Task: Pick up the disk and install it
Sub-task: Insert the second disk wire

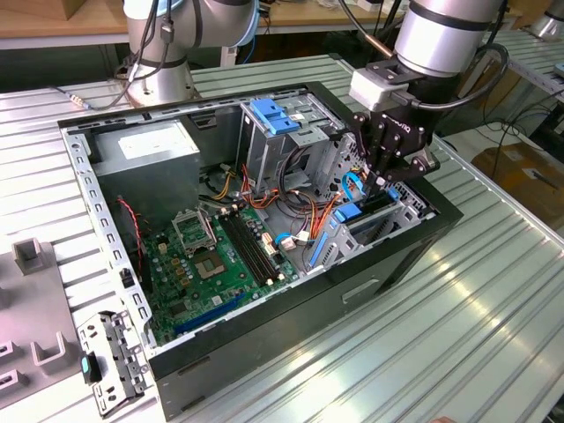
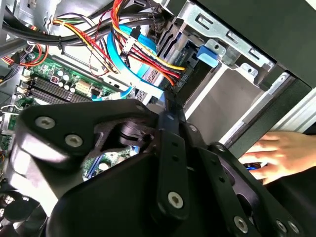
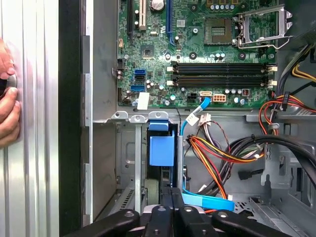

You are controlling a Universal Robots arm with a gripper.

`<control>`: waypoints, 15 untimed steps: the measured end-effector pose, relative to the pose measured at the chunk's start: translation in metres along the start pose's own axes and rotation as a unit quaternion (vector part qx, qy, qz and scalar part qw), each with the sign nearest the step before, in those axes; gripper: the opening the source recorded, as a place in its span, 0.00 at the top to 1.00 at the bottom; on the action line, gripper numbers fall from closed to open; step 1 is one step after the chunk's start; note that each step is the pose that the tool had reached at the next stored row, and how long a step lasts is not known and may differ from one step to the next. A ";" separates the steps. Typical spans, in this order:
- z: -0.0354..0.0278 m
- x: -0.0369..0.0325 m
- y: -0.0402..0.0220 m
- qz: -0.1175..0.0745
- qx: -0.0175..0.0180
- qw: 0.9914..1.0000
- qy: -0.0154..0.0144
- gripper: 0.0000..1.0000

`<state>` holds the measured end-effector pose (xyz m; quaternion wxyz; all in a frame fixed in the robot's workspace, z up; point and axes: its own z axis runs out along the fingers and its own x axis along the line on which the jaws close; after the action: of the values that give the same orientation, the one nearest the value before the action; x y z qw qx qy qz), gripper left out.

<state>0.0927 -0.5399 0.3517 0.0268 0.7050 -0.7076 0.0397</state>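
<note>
The disk stands on edge inside the drive bay at the front of the open computer case [image 1: 291, 304]. Its blue carrier end [image 3: 162, 148] shows in the first wrist view, and it appears as a blue strip [image 1: 351, 213] in the exterior view. My gripper [image 1: 385, 181] hangs just above that bay, on the exterior view's right. Its black fingers [image 3: 166, 207] are nearly together, still closing, with their tips at the slot the disk sits in. Whether they touch the disk I cannot tell. The silver body and its label are hidden in the bay.
The green motherboard [image 1: 220, 256] fills the case floor, with bundles of orange, red and blue cables [image 3: 212, 148] beside the bay. A grey box with a white label [image 1: 145, 145] sits at the back. A person's hand [image 2: 276, 155] rests on the ribbed table [image 1: 476, 335] beside the case.
</note>
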 end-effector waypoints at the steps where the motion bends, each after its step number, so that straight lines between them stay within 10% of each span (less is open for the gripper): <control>1: -0.0001 0.0000 0.0000 0.000 0.000 1.000 0.000 0.84; 15: -0.0001 0.0000 0.0000 0.000 0.000 1.000 0.000 0.89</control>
<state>0.0927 -0.5399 0.3518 0.0268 0.7050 -0.7076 0.0397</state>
